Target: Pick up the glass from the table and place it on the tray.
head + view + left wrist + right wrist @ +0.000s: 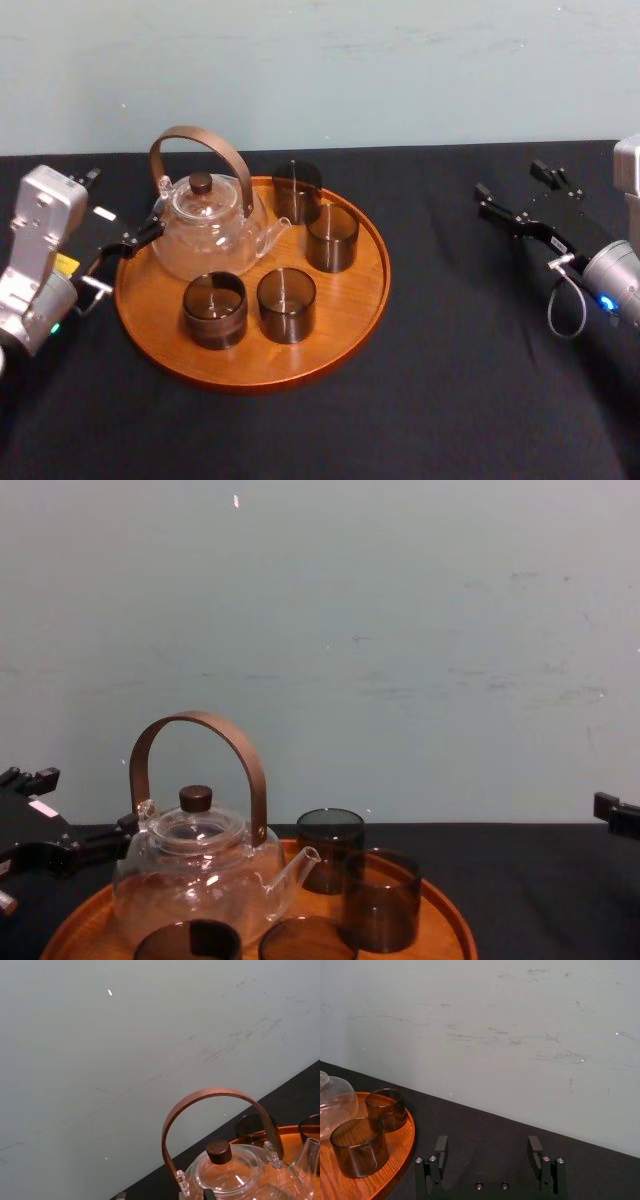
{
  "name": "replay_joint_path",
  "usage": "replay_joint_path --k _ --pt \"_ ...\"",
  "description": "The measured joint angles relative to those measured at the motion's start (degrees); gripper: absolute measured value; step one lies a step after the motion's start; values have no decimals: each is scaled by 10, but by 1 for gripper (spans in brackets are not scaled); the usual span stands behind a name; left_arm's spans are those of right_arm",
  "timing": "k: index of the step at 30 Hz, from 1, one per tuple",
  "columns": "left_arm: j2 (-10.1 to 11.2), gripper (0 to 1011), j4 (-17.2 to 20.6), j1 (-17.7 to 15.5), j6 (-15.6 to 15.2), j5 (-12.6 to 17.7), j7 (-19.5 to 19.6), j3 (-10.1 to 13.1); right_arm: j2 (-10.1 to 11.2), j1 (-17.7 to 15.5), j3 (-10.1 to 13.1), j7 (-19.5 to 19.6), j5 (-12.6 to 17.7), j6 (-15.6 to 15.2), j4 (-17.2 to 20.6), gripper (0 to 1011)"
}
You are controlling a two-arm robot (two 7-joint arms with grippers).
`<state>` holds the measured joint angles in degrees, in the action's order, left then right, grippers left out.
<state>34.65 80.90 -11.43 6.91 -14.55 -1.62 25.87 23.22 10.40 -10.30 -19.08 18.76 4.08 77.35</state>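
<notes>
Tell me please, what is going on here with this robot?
Nothing is held right now. Four dark smoky glass cups stand on the round orange-brown wooden tray, beside the clear glass teapot with a brown handle. The left pincer is open at the tray's left rim, close to the teapot. The right pincer is open above the black table, right of the tray and apart from it.

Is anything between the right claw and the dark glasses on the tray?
Nothing visible: bare table lies between the open right gripper and the tray; the nearest glass sits inside its rim. The left gripper is beside the teapot.
</notes>
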Motion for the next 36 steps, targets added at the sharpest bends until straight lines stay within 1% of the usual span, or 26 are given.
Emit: replay_joint_path --k 36 --pt "0 1001 0 0 0 0 0 0 2 1 -2 -2 2 -1 1 1002"
